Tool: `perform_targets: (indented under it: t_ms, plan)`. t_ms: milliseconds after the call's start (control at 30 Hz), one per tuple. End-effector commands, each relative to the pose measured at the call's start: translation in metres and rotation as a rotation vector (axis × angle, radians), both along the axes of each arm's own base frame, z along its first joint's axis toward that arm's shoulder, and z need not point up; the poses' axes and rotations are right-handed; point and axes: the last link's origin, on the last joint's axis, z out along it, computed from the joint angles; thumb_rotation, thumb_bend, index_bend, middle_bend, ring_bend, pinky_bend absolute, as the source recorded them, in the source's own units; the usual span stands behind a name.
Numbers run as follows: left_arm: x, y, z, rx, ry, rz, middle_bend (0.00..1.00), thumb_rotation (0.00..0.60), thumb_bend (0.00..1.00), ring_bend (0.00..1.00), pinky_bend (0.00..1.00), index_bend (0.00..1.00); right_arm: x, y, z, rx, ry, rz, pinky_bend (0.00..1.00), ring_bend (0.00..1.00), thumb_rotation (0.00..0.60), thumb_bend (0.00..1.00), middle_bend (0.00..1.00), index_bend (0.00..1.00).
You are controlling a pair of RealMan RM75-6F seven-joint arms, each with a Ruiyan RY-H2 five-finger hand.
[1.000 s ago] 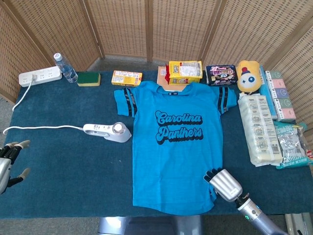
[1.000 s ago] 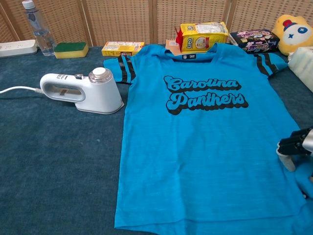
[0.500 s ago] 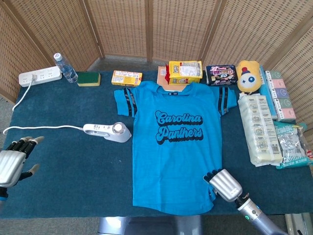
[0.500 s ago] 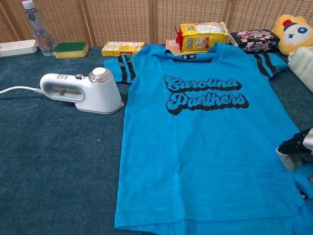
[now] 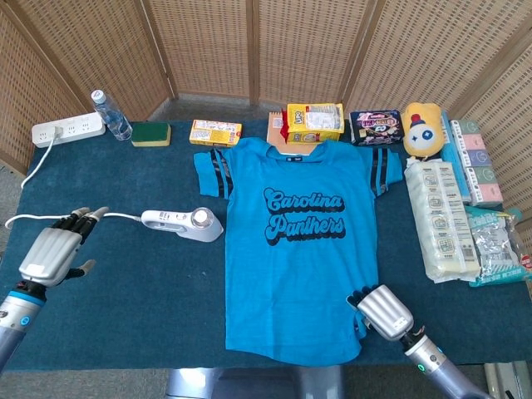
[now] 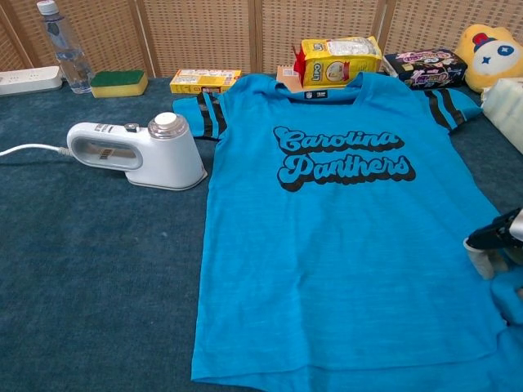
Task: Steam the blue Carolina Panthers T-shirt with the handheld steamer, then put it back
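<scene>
The dark blue table [image 5: 125,274] carries the blue T-shirt [image 5: 299,249] flat at its centre, printed "Carolina Panthers". Right of it lies a long white packet [image 5: 438,218], with other packs beyond. Along the far edge sit a yellow bag [image 5: 314,121], a sponge [image 5: 150,133], a bottle [image 5: 110,115] and a power strip [image 5: 68,129]. The white steamer [image 5: 183,223] lies just left of the shirt, its cord running left. The left hand [image 5: 56,254] hovers empty, fingers spread, near the cord. The right hand [image 5: 381,310] rests on the shirt's near right corner; whether it grips the cloth cannot be told.
</scene>
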Motion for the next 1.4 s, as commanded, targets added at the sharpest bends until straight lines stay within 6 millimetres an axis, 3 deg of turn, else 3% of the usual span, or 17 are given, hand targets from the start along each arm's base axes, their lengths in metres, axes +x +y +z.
perform_targets:
  t_ms: [33,267,533,1400]
  plan:
    - [0.006,0.021,-0.009,-0.027,0.008,0.004,0.19,0.600,0.26,0.12,0.23,0.00,-0.001,-0.001,0.001,-0.002,0.003,-0.005,0.79,0.66,0.600,0.49,0.63,0.68]
    - [0.015,0.052,-0.040,-0.065,-0.027,0.023,0.19,0.600,0.32,0.12,0.24,0.00,-0.006,-0.004,0.002,-0.006,0.009,-0.023,0.79,0.66,0.600,0.49,0.63,0.69]
    - [0.026,0.072,-0.071,-0.043,-0.002,-0.007,0.19,0.600,0.35,0.12,0.24,0.00,-0.008,-0.007,0.003,-0.011,0.009,-0.035,0.79,0.66,0.600,0.49,0.63,0.69]
    - [0.050,0.103,-0.136,-0.035,0.019,-0.022,0.19,0.600,0.35,0.12,0.24,0.00,-0.015,-0.012,0.010,-0.033,-0.001,-0.063,0.79,0.66,0.600,0.49,0.63,0.69]
